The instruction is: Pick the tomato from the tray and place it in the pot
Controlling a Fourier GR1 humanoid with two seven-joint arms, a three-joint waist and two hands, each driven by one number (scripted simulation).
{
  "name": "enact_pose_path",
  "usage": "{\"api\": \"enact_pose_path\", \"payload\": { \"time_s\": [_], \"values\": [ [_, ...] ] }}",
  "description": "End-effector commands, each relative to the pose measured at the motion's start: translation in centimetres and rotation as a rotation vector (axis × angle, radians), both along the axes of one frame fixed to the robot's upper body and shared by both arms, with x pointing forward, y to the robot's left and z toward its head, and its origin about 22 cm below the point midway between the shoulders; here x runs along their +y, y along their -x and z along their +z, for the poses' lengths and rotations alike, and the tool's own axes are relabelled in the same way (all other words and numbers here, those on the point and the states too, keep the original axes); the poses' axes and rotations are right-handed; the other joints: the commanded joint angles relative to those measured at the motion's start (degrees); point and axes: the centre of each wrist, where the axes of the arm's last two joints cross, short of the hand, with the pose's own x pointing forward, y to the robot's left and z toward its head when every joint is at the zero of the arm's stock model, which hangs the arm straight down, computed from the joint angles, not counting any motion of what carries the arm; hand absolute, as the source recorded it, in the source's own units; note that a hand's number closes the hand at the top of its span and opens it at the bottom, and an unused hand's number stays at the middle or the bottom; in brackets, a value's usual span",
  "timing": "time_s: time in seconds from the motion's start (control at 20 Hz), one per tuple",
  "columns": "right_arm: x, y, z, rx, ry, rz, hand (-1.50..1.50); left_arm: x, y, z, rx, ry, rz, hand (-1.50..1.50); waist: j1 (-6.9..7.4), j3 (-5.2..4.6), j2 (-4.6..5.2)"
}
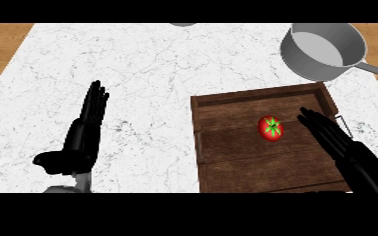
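While the round red tomato lies in the wooden tray, the right hand hovers just beside it, fingers straight and empty. The grey metal pot stands far right on the marble table; the left hand rests open at the left.

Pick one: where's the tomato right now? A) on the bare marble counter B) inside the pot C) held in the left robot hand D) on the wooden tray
D: the tomato lies on the wooden tray, beside the open right robot hand; the pot holds nothing visible.
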Motion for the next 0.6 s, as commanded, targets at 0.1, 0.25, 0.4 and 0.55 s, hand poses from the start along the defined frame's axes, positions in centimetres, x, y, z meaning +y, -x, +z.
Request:
{"api": "enact_pose_path", "payload": {
  "time_s": [0.1,0.25,0.4,0.55],
  "values": [
    [3.0,-0.5,-2.4,0.080,0.076,-0.054,-1.50,0.3,1.4,-0.6,-0.006,0.003,-0.006,0.00,-0.10,0.03,-0.06],
    [2.0,-3.5,-3.3,0.098,0.061,-0.029,-1.50,0.5,-0.5,-0.5,0.011,0.014,0.000,0.00,-0.18,0.04,0.02],
    [0.7,-3.5,-3.4,0.121,0.061,-0.044,-1.50,-0.8,0.9,0.9,-0.008,-0.002,0.011,0.00,-0.07,0.07,-0.04],
    [2.6,-4.1,-3.7,0.101,0.058,-0.018,-1.50,0.0,0.0,-0.7,0.002,-0.006,0.014,0.00,-0.19,0.04,-0.01]
  ]
}}
